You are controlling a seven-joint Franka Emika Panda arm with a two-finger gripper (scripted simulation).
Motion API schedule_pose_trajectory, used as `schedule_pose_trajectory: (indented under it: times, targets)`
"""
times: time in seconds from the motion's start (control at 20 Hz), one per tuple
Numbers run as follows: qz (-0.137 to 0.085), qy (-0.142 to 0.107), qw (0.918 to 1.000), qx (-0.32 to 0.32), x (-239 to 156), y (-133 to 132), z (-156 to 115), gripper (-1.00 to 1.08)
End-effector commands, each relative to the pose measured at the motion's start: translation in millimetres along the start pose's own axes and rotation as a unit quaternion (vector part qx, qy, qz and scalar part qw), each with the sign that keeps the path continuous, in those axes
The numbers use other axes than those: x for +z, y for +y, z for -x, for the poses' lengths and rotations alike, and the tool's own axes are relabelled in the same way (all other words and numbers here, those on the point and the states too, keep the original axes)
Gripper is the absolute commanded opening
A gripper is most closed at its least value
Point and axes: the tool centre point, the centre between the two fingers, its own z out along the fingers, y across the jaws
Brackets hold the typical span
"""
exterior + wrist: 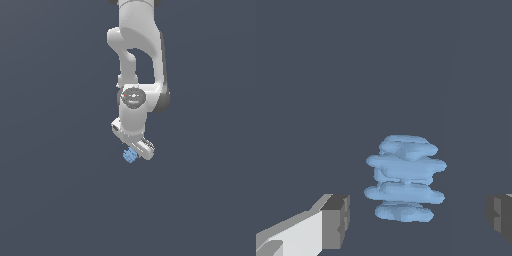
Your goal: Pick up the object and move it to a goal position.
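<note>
The light-blue ribbed object is seen sitting between the gripper fingers, untouched. Jaws are spread wide apart. In the exterior view it's tucked just under the white hand.

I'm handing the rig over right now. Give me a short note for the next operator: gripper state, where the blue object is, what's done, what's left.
Gripper: open, both fingers apart and clear of the object, nothing held.
Object: the light-blue ribbed object lies between the two fingers in the wrist view; in the exterior view it shows just below the gripper, toward that view's left.
Done: the arm is lined up over the object, jaws straddling it.
Left: close on it, lift, carry it to the goal. No goal marker shows in either view.
</note>
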Motion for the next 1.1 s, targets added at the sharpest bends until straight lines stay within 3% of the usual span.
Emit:
schedule_pose_trajectory:
  times: [0.0, 0.55, 1.05]
  targets:
    - [0.0, 0.001, 0.9999, 0.016, 2.8, -0.5, -0.4, 1.0]
    - [0.0, 0.001, 0.9995, 0.031, 9.1, -1.0, -0.4, 1.0]
    - [0.0, 0.001, 0.9994, 0.033, 52.1, 0.1, -0.1, 1.0]
